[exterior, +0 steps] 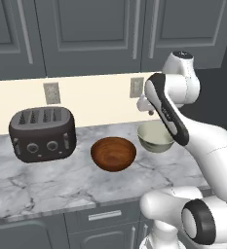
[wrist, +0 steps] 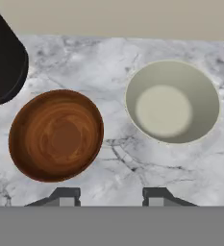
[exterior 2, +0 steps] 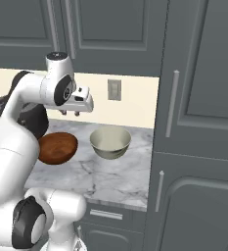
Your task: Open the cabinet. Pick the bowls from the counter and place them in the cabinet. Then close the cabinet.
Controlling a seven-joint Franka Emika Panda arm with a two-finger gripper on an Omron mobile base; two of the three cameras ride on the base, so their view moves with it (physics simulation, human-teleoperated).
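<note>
Two bowls sit on the marble counter (exterior: 47, 180). The reddish-brown wooden bowl (exterior: 113, 153) (exterior 2: 57, 148) (wrist: 56, 135) is on the left, and the pale cream-green bowl (exterior: 155, 137) (exterior 2: 110, 142) (wrist: 172, 102) is a little to its right, nearer the wall. My gripper (exterior 2: 70, 113) (wrist: 111, 197) (exterior: 146, 109) hangs well above the counter, pointing down between the two bowls. Its jaws are open with nothing between them. The upper cabinet (exterior: 95, 29) (exterior 2: 110, 24) above the counter has its doors closed.
A dark toaster (exterior: 42, 133) (wrist: 3, 62) stands at the left of the counter. Wall outlets (exterior: 51, 92) (exterior 2: 114, 89) are on the cream backsplash. A tall dark cabinet (exterior 2: 198, 98) rises at the counter's right end. A drawer front (exterior: 103, 215) lies below the counter edge.
</note>
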